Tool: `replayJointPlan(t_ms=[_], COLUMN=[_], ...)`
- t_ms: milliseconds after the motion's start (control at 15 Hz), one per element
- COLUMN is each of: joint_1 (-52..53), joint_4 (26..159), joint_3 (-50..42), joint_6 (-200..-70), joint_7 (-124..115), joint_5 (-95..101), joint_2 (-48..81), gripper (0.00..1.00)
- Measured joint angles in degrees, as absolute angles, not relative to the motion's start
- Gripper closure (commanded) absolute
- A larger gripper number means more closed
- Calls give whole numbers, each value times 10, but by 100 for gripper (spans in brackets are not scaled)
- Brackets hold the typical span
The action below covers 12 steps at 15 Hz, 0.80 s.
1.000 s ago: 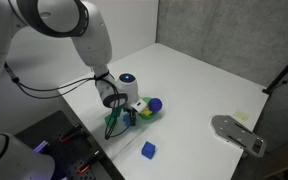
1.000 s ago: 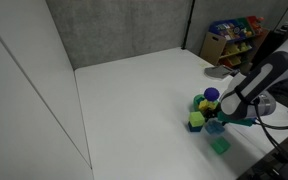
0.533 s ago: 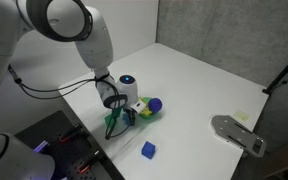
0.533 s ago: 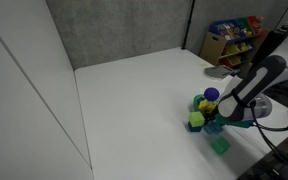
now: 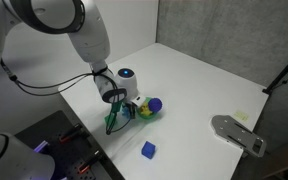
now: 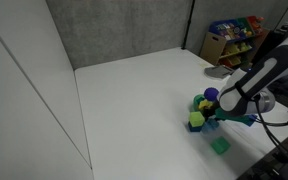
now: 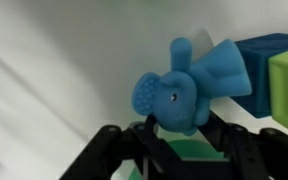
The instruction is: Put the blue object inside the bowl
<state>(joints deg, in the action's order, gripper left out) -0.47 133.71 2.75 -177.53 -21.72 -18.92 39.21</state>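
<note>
In the wrist view the blue object (image 7: 174, 92) is a soft light-blue toy animal. It sits between the black fingers (image 7: 112, 150) of my gripper (image 7: 174, 135), which press against its lower part from both sides. In both exterior views the gripper (image 5: 122, 112) (image 6: 216, 120) is low over a cluster of toys on the white table. The yellow-green bowl (image 5: 145, 113) lies just beside the gripper, partly hidden by it. I cannot make the bowl out for certain in the wrist view.
A blue-purple ball (image 5: 155, 103) (image 6: 211, 95) rests by the bowl. A royal-blue cube (image 5: 148, 150) lies alone near the table's front edge. A green cube (image 6: 220, 145) and a yellow-green cube (image 6: 197, 120) sit close to the gripper. A grey device (image 5: 238, 132) stands at the table's side.
The jaws have come together around the blue toy. The arm's upper links have shifted slightly while the gripper stayed at the cluster.
</note>
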Motion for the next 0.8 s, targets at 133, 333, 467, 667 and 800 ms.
replayJointPlan(t_ms=[133, 333, 467, 667, 800], joint_1=[-17, -39, -53, -66, -67], joint_4=[1351, 1374, 1389, 1400, 1400], joint_3=[42, 64, 72, 72, 62], joint_6=[-1775, -1775, -1774, -1774, -1772], joint_7=[-209, -194, -187, -183, -181], joint_5=[-189, -189, -189, -189, -189], joint_2=[369, 331, 304, 264, 243], gripper=[84, 89, 89, 89, 89])
